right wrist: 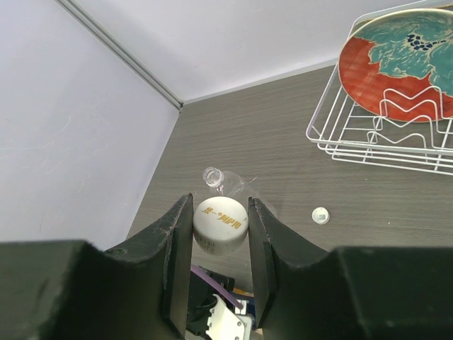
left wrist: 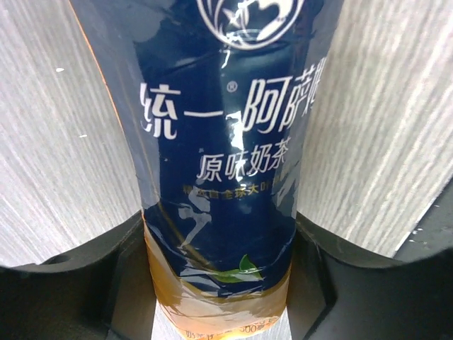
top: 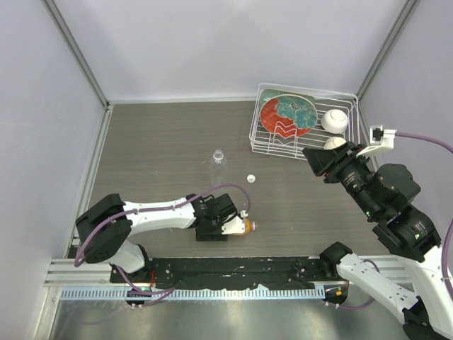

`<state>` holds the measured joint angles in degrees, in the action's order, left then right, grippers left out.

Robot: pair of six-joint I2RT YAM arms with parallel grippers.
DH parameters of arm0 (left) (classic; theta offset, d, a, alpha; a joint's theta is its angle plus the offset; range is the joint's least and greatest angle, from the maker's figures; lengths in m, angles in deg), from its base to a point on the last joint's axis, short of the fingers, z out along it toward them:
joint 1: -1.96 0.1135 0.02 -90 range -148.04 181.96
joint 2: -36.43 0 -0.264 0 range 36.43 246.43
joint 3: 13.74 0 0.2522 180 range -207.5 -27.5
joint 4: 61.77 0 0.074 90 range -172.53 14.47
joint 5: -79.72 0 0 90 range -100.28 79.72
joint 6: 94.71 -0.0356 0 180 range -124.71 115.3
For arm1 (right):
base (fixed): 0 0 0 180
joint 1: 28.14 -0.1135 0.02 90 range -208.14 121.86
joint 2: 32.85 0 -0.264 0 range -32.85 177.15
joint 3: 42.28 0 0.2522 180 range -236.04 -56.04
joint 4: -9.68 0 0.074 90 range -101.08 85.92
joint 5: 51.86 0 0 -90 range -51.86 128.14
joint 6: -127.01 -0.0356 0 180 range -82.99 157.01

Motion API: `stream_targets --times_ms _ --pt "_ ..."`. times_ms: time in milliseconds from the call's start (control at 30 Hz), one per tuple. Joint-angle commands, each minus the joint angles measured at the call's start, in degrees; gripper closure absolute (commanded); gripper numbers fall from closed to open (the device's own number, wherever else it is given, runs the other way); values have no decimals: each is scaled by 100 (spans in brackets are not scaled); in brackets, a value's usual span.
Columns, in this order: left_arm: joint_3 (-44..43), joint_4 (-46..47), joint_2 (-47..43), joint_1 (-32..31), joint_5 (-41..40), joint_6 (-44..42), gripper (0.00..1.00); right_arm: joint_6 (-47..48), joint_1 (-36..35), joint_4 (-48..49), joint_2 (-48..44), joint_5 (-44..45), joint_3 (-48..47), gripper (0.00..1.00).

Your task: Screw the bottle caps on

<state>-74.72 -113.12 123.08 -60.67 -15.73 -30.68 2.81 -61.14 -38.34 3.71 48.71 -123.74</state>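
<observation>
My left gripper (top: pixel 236 224) is shut on the orange-liquid bottle (top: pixel 248 227) low over the table near the front edge. In the left wrist view the bottle (left wrist: pixel 226 142), with its dark blue label, fills the gap between the fingers (left wrist: pixel 92 276). My right gripper (top: pixel 316 161) is raised at the right, shut on the cream-yellowish cap (right wrist: pixel 220 225), which carries orange letters. The clear bottle (top: pixel 218 157) stands open in the middle of the table and also shows in the right wrist view (right wrist: pixel 226 185). The white cap (top: pixel 250 178) lies loose to its right, also in the right wrist view (right wrist: pixel 320 214).
A white wire rack (top: pixel 354 99) at the back right holds a red-and-teal plate (top: pixel 287 115) and two white bowls (top: pixel 335 120). Grey walls close in the table on three sides. The black rail of the arm bases (top: pixel 233 269) runs along the front.
</observation>
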Motion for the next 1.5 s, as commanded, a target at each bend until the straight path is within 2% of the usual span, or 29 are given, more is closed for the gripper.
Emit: stream_targets --times_ms 0,267,300,400,433,500,533,567,600,667,700,733,833,967,1100,1267,1467 --pt "-225 -275 -225 111 -219 -57 37 9 -23 288 106 -72 -147 87" --pt "-2069 -1813 -1624 111 -641 -83 34 167 -23 315 492 -353 -611 88" --pt "-2550 -1901 -1738 119 -693 -48 34 202 -23 306 562 -536 -708 87" --pt "-3185 -1981 -2292 111 -616 -82 31 413 -23 209 896 -818 -1148 89" --pt "-3205 -1650 -2641 111 -502 -57 31 475 -23 218 967 -889 -1227 89" --pt "-2935 -1122 -3003 111 -335 170 33 703 -23 454 1038 -977 -1237 89" --pt "-2724 -476 -3179 111 -90 259 30 799 -23 612 1029 -978 -1176 89" --pt "-2470 -121 -3581 111 78 338 33 879 -23 875 1029 -1178 -1114 89" --pt "-1867 230 -3776 111 236 400 34 1036 -23 964 1099 -1241 -1131 89" --pt "-1231 1311 -4346 111 788 935 42 1178 -23 1114 1222 -1495 -1280 89" --pt "-654 1611 -4489 111 1061 1076 43 1318 -23 1149 1335 -1566 -1333 89" --pt "-378 2292 -4647 111 1220 1434 44 1397 -23 1193 1406 -1784 -1386 89" --pt "257 3298 -4860 111 1538 2365 47 1644 -23 1439 1512 -2154 -1378 89" --pt "257 3564 -4553 120 1521 2773 47 1662 -14 2333 1486 -3084 -852 88" --pt "222 4038 -4306 155 1643 3133 47 1539 -23 2915 1416 -3604 -481 86" --pt "336 4276 -4174 163 1934 3213 45 1223 -23 3626 1336 -3851 -173 85" --pt "529 4602 -4016 225 2135 3248 44 801 -23 4005 1451 -4097 -243 86"
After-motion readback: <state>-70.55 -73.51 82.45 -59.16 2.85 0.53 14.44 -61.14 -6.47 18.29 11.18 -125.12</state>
